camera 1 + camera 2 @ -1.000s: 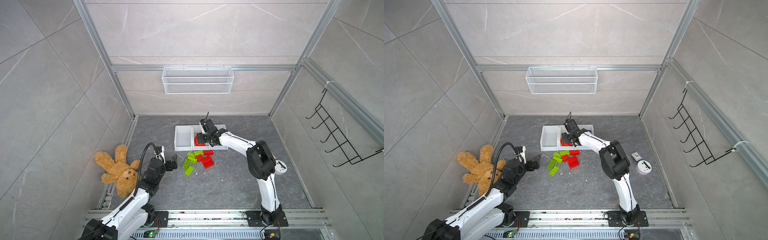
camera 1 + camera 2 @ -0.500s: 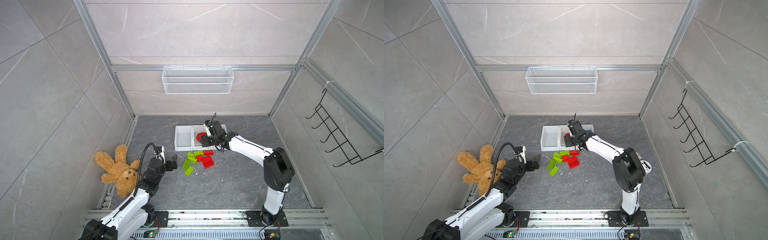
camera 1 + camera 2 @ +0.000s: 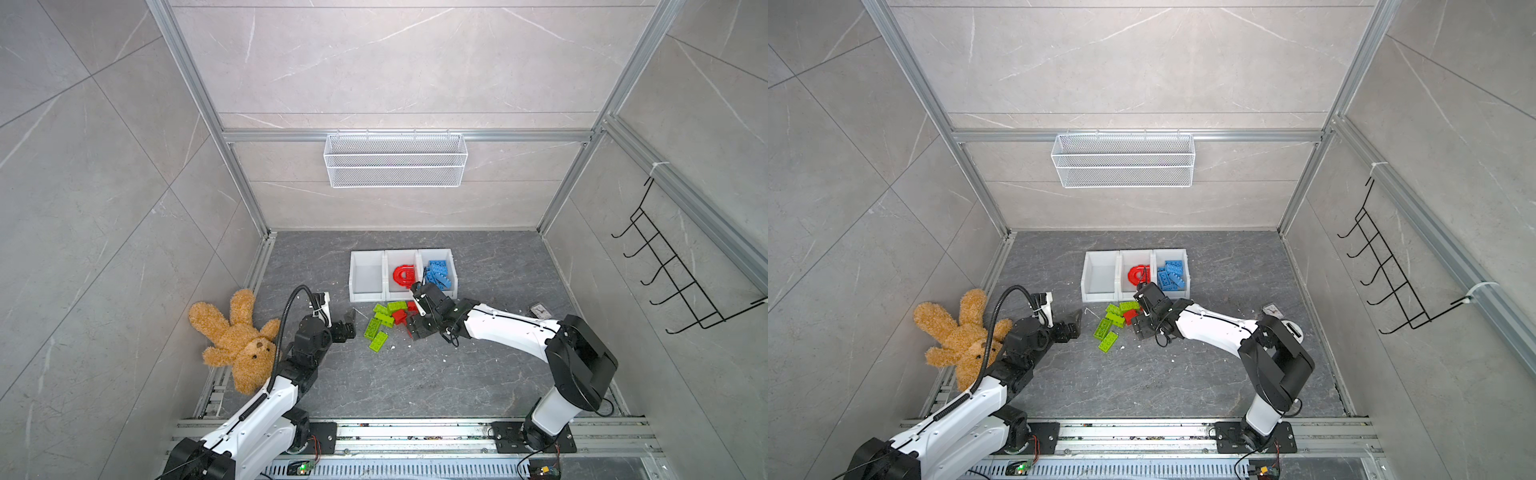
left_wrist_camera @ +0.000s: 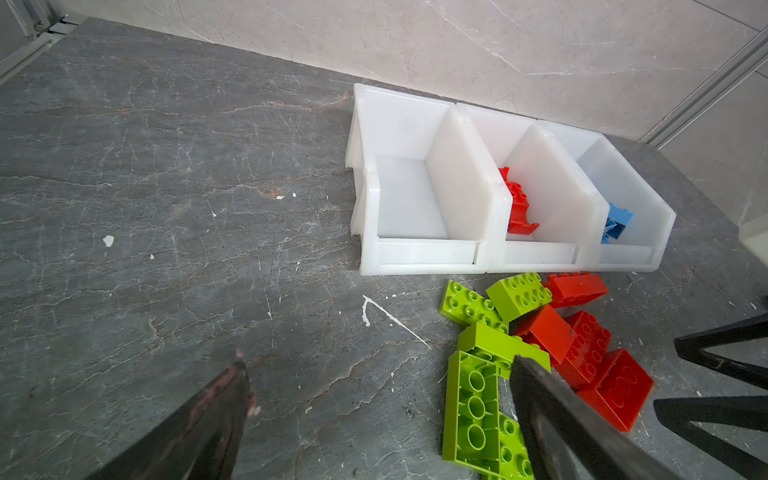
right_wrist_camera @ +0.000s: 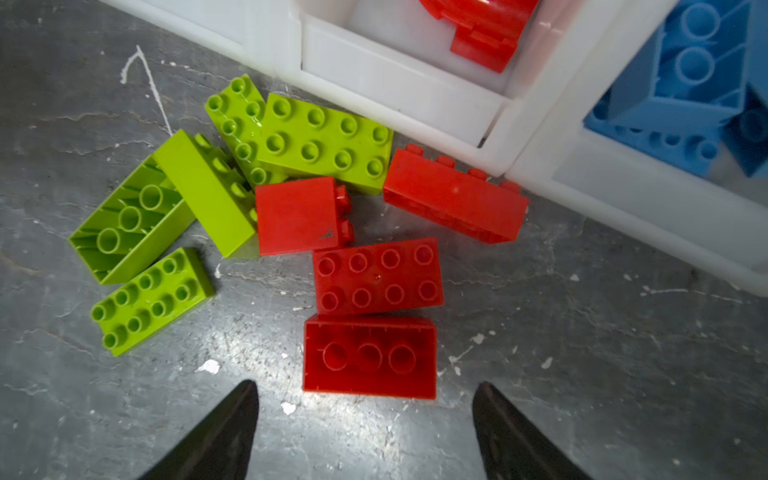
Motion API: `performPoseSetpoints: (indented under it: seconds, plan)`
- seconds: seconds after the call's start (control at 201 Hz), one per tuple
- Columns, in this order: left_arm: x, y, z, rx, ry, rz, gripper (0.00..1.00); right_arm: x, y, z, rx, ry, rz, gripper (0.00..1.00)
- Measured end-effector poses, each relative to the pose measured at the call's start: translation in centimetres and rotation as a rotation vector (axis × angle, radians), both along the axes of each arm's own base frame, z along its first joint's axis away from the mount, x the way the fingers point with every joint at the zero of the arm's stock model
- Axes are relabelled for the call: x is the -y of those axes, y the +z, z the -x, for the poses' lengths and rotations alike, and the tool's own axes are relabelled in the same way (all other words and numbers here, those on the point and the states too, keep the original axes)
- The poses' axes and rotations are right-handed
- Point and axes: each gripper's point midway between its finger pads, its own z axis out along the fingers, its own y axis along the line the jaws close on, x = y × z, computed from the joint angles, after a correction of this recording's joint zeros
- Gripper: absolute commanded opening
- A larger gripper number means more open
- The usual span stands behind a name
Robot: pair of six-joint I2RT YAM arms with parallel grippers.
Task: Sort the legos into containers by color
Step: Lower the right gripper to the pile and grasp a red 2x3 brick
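A brown teddy bear (image 3: 239, 345) is lying face up at the far left of the grey floor (image 3: 415, 382), beside the rail. Just to its right I am holding my left gripper (image 4: 380, 370) low over the floor, its fingers spread apart with nothing between them, near the loose bricks. Behind the bricks, three white bins (image 4: 426, 251) are standing side by side in a row. The green bricks (image 5: 208, 199), five of them, are lying bunched together in front of the bins. Most are showing their studs, and one is resting hollow side up (image 5: 124, 220). The middle bin is holding a red arch piece (image 3: 402, 276). Touching the green bunch on its right, four red bricks (image 5: 376, 276) are lying on the floor. One is sitting just in front of the bins, one is tipped on its side, one is studs up, and one is hollow side up (image 5: 370, 357). I am hovering my right gripper (image 5: 365, 384) over that last brick with the fingers wide apart, gripping nothing. The brick is sitting just ahead of the two tips and in line with the gap between them. In the rightmost bin, blue bricks (image 3: 438, 272) are lying heaped together.
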Motion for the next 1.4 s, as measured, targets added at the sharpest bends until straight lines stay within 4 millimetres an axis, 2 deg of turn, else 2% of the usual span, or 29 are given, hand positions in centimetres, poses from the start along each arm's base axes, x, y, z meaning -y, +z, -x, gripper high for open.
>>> performPoseSetpoints:
  seconds: [0.254,0.498,0.807,1.065,1.404]
  plan:
    - [0.0,-0.1,0.0,-0.004,0.0,-0.002,0.99,0.2,-1.5,0.1,-0.022,-0.003,0.034,0.85]
    - [0.0,-0.3,0.0,-0.01,0.0,-0.004,0.99,0.2,-2.1,0.2,-0.036,0.001,0.039,0.85]
    - [0.0,-0.5,0.0,-0.017,0.0,-0.007,0.99,-0.1,-5.0,0.9,-0.08,0.019,0.097,0.8]
    - [0.0,-0.6,0.0,-0.018,0.0,-0.007,0.99,-0.1,-5.2,0.7,-0.071,0.014,0.111,0.77]
    - [0.0,-0.6,0.0,-0.02,0.0,-0.008,0.99,0.0,-5.1,0.4,-0.058,0.007,0.117,0.67]
